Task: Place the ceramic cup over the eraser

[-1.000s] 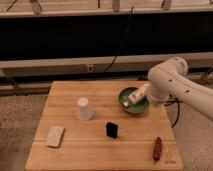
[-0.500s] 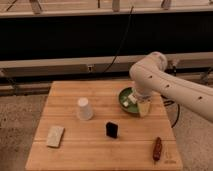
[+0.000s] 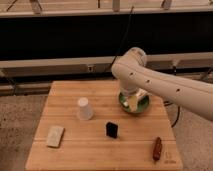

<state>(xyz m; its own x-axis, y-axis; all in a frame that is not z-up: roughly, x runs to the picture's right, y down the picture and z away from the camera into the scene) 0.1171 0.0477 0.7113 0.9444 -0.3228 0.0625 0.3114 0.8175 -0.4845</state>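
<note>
The white ceramic cup (image 3: 84,108) stands upside down, narrow end up, on the wooden table (image 3: 100,150), left of centre. The black eraser (image 3: 112,129) stands upright a little to the right of the cup and nearer the front, apart from it. My gripper (image 3: 134,103) hangs from the white arm over the green bowl (image 3: 134,104) at the table's right side, well to the right of the cup and the eraser.
A pale grey-beige flat block (image 3: 55,136) lies at the front left. A reddish-brown stick-like object (image 3: 157,148) lies at the front right. The arm (image 3: 165,87) reaches in from the right. A dark railing runs behind the table.
The arm has swung to the left, its elbow now above the bowl's middle. The cup, the eraser and the other objects have not moved.
</note>
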